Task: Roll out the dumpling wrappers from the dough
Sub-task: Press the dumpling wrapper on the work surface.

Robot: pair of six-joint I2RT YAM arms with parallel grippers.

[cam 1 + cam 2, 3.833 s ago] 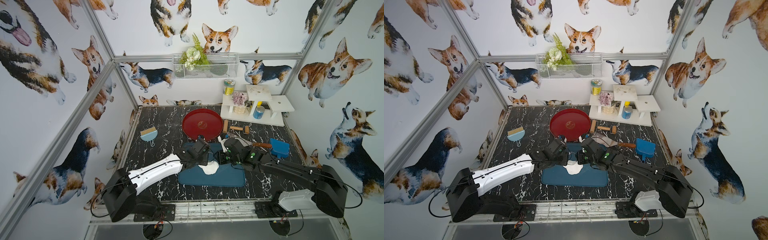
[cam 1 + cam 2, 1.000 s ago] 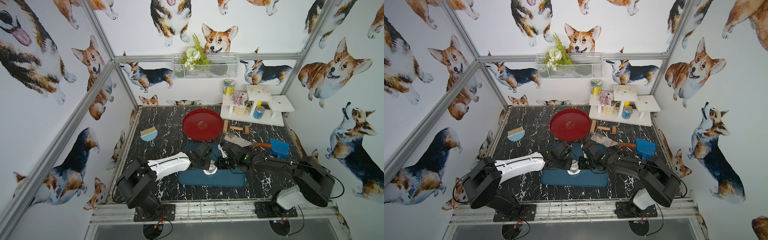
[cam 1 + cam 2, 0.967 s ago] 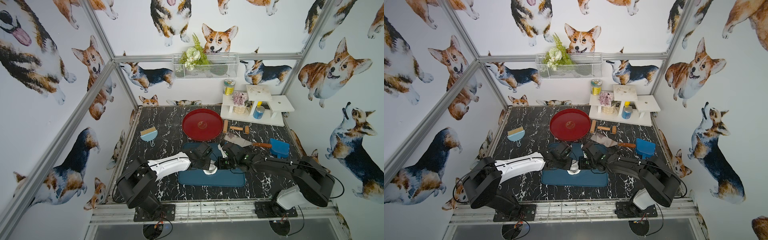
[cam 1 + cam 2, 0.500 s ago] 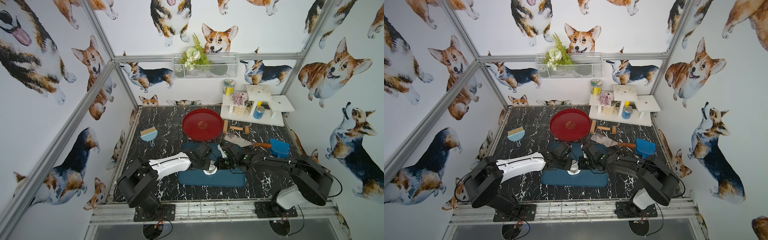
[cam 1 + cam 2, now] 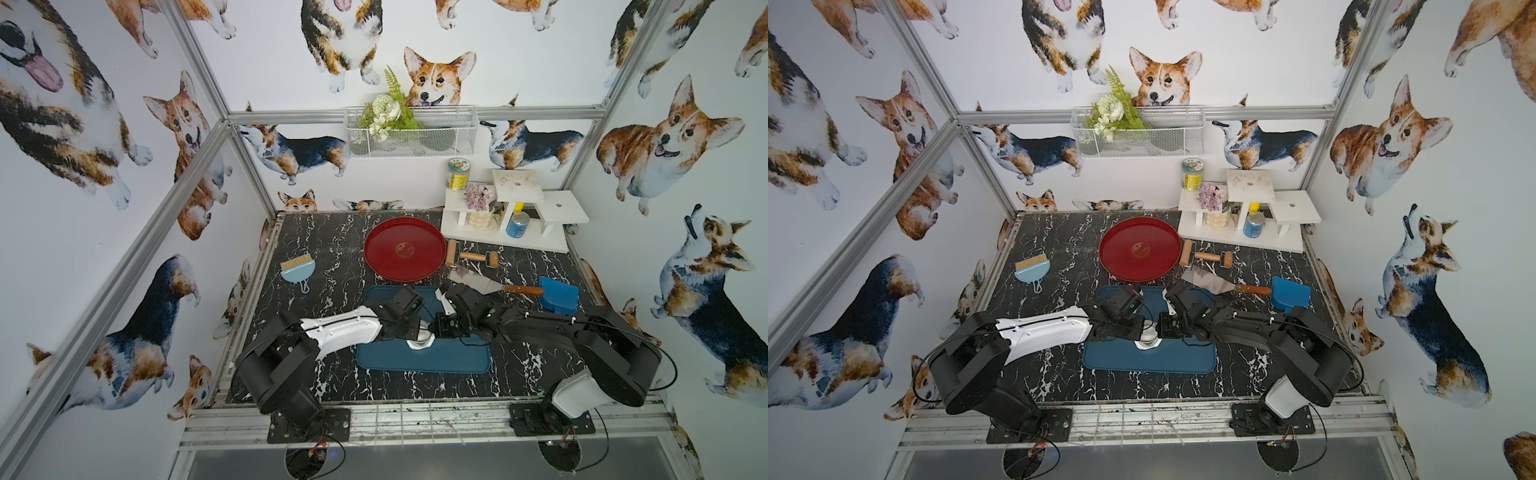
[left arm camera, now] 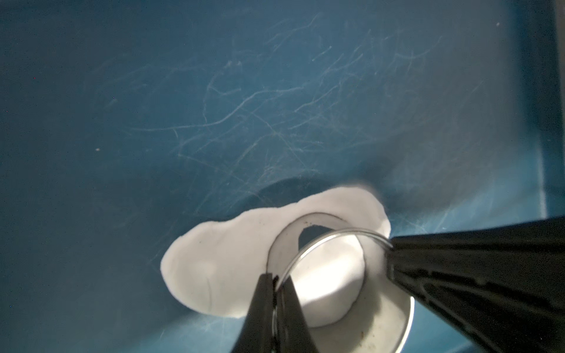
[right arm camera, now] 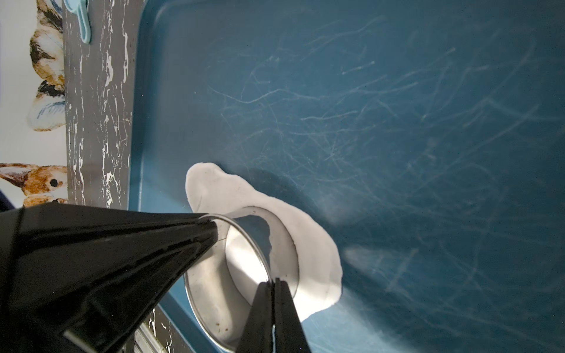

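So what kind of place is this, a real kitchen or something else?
Probably a robot test cell dressed as a mini kitchen: corgi-print walls on an aluminium frame, dough on a blue tray, a rolling pin nearby.

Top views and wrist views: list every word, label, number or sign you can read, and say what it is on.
Nothing can be read in any view.
Yellow-labelled jar: print too small.
Blue can: label too small.
Red plate: centre mark blurred.
Blue tray, dough, metal ring: no lettering in the wrist views.
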